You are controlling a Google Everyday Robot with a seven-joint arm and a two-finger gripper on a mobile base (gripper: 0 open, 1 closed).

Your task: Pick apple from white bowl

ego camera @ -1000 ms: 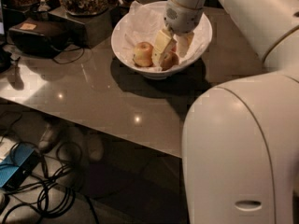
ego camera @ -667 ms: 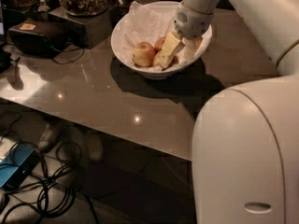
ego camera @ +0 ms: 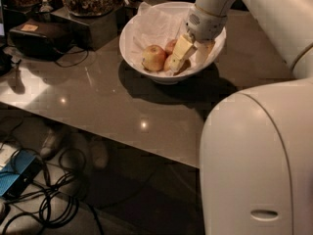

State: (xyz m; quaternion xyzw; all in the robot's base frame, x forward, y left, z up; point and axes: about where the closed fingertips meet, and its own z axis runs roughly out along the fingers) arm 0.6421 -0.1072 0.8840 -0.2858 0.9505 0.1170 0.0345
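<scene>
The white bowl [ego camera: 146,23] stands on the grey table [ego camera: 98,102], well back from the near edge, with bare surface to its left and front. The gripper [ego camera: 192,53] hangs inside the bowl at its right side, just under the rim, fingers [ego camera: 182,49] spread apart. The apple [ego camera: 168,65] lies on the paper at the bottom, partly hidden behind one finger; I cannot tell if they touch. A paler apple [ego camera: 153,58] lies just beside it. A black box [ego camera: 39,33] keeps the far left corner.
</scene>
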